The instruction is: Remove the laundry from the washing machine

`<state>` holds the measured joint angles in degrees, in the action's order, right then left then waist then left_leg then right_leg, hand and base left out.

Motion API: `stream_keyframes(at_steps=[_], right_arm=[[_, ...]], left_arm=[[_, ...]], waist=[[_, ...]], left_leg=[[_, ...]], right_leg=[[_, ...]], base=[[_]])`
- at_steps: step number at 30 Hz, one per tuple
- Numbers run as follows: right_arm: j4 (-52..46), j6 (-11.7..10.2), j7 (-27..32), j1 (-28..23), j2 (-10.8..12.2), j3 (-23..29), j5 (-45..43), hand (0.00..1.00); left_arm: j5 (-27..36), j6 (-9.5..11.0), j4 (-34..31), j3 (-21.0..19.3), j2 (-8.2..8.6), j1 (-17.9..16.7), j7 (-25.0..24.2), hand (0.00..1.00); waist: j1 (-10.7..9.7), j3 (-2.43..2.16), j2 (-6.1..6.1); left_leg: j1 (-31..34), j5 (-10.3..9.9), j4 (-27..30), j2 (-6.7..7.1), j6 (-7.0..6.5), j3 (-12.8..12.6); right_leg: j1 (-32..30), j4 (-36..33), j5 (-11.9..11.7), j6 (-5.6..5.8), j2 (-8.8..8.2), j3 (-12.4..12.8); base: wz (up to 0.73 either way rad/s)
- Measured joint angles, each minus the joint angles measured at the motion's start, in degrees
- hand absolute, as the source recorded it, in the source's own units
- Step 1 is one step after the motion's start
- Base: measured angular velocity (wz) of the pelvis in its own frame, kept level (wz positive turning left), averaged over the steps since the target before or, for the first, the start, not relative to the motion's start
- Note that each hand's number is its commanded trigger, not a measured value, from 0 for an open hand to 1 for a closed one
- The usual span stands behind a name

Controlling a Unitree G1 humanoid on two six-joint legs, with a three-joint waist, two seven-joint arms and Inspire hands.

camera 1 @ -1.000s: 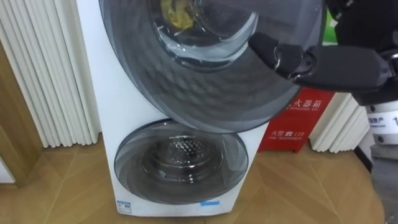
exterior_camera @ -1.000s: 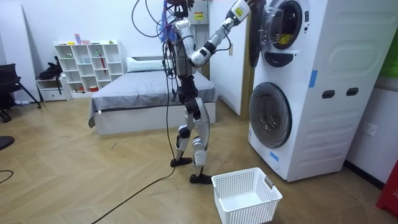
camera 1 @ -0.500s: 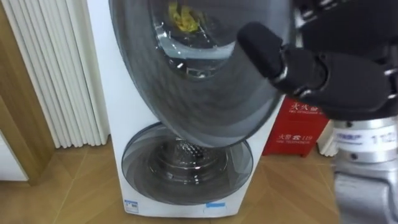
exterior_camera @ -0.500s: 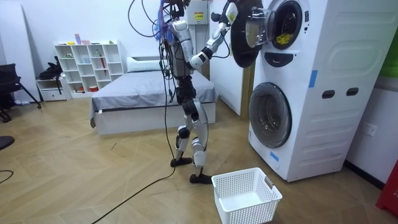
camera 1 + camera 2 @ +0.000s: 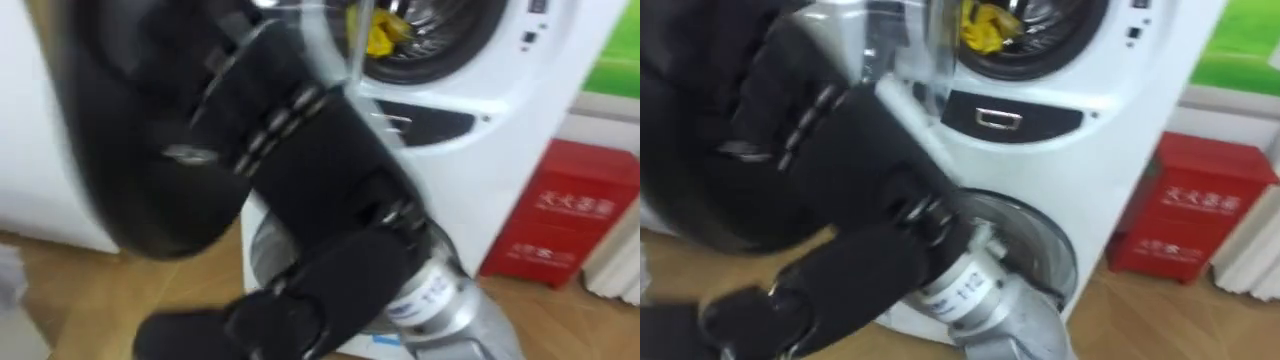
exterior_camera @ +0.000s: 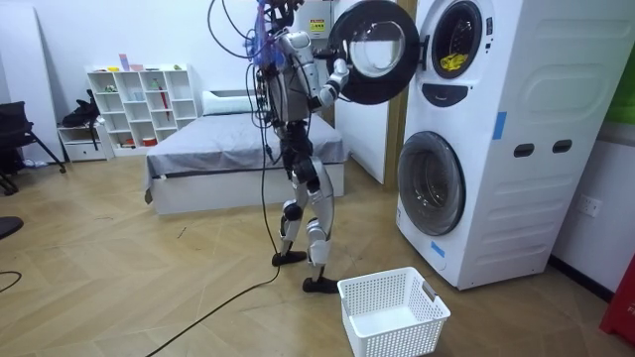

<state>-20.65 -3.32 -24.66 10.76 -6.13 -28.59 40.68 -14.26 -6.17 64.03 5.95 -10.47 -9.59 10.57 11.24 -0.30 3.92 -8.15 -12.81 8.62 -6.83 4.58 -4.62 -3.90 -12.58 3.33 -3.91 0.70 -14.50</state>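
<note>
Right hand [image 5: 340, 235]: at door [image 6: 375, 52] edge, grip unclear.
Cloth [image 5: 385, 30]: yellow, inside washer [image 6: 516, 139] upper drum.
Risk: door may swing toward washer, blocking reach.

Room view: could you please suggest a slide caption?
Right hand at the open upper door of the stacked washer, yellow clothes inside, white basket on the floor.

Two washer doors [image 6: 372, 52] [image 6: 432, 183], one yellow garment [image 5: 385, 30], one white basket [image 6: 412, 332], one red box [image 5: 565, 225].
</note>
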Motion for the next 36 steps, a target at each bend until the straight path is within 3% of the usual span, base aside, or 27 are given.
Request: stream_keyframes(at_steps=[3, 11, 17, 25, 30, 36], right_arm=[[2.38, 3.07, -0.51, 0.01, -0.33, -0.11, -0.56, 0.00], [2.36, 3.96, -0.64, 0.45, 0.04, -0.16, -1.44, 0.00], [2.35, 4.67, -0.55, 0.52, 0.05, -0.15, -1.75, 0.00], [2.15, 4.79, 0.18, 0.54, -0.33, 2.69, -3.30, 0.00], [-0.37, 5.49, 2.57, 0.49, -1.85, 7.88, -6.07, 0.00], [-0.45, 5.39, 3.33, -1.57, -5.10, 8.65, -7.77, 0.00]], left_arm=[[0.44, 0.26, 0.05, -0.01, 0.34, 0.23, 0.10, 0.00], [1.16, 0.26, 0.05, -0.20, 0.70, 1.13, 0.11, 0.00], [1.16, 0.27, 0.05, -0.22, 0.64, 1.24, 0.02, 0.00], [1.19, 0.39, 0.05, -0.26, 0.62, 0.92, 0.21, 0.00], [1.18, 0.39, 0.06, -1.63, 0.77, -0.86, 0.57, 0.00], [1.24, 0.41, 0.09, -3.01, 0.71, -0.93, 0.62, 0.00]], waist=[[1.21, 0.22, -0.32], [3.49, 0.46, -0.62], [3.66, 0.56, -0.43], [2.76, 0.62, -0.36], [0.66, 0.60, -0.35], [-1.31, 0.57, -0.51]], left_leg=[[0.49, -0.11, 0.00, 0.12, -0.27, 0.74], [0.65, -0.28, -1.06, 0.36, -0.69, 1.64], [0.67, -0.38, -1.12, 0.47, -0.85, 1.53], [0.96, -0.62, -1.19, 0.45, -1.10, 1.53], [0.97, -0.79, -1.04, 0.45, -1.21, 1.50], [0.67, -0.77, -0.89, 0.39, -1.22, -0.05]], right_leg=[[-0.02, 0.10, 0.09, 0.12, -0.34, -0.79], [-0.06, 0.25, 0.90, 1.09, -0.74, -1.49], [0.37, 0.94, 1.12, 1.45, -0.79, -1.50], [0.52, 0.95, 1.54, 1.82, -0.83, -1.56], [0.65, 1.01, 1.57, 1.90, -0.85, -1.53], [1.13, 1.17, 1.62, 1.99, -0.92, -1.44]], base=[[0.13], [0.08], [0.03], [0.06], [0.00], [0.01]])
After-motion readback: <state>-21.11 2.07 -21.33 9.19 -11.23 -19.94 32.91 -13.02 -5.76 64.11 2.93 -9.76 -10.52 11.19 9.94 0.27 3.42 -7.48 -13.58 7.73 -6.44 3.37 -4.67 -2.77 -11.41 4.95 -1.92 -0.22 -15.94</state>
